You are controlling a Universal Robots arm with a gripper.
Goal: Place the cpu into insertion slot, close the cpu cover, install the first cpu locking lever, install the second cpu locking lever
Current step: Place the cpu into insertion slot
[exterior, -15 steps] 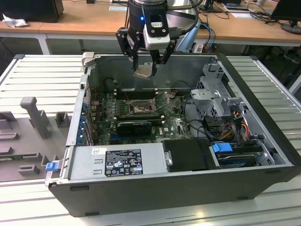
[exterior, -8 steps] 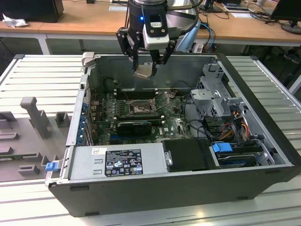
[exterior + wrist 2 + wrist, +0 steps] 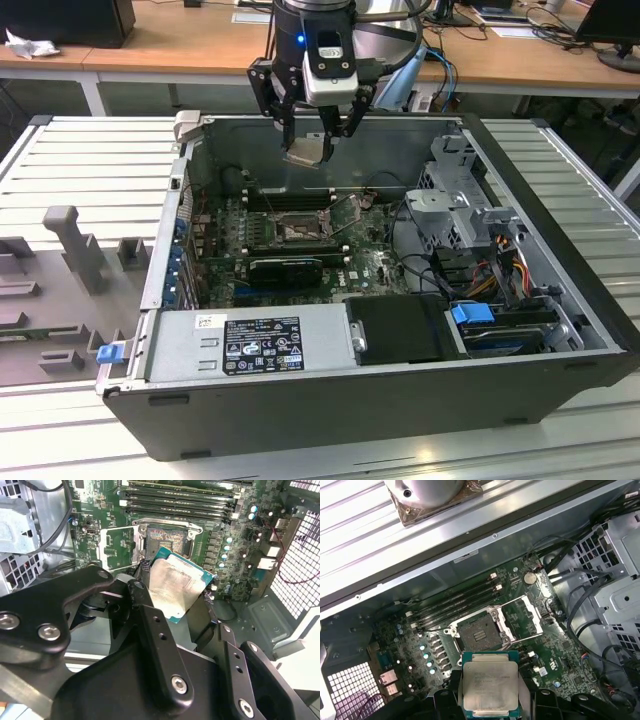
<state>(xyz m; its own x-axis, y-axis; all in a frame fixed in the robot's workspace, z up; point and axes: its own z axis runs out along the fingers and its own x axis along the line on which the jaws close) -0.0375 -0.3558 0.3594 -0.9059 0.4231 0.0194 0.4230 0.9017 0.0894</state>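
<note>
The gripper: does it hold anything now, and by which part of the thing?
The gripper holds the cpu by two opposite edges, pinched between its fingers, clear of the insertion slot.

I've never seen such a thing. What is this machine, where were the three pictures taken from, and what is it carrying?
It is a robot arm ending in a pincer, hanging over an open computer case on a slatted table. The exterior view comes from a camera off the arm; both wrist views come from cameras riding on the arm, looking into the case. The pincer is shut on the cpu, a flat silvery chip. Below it, on the green board, sits the insertion slot, with the cpu cover swung open beside it. The chip is not yet in the slot.
</note>
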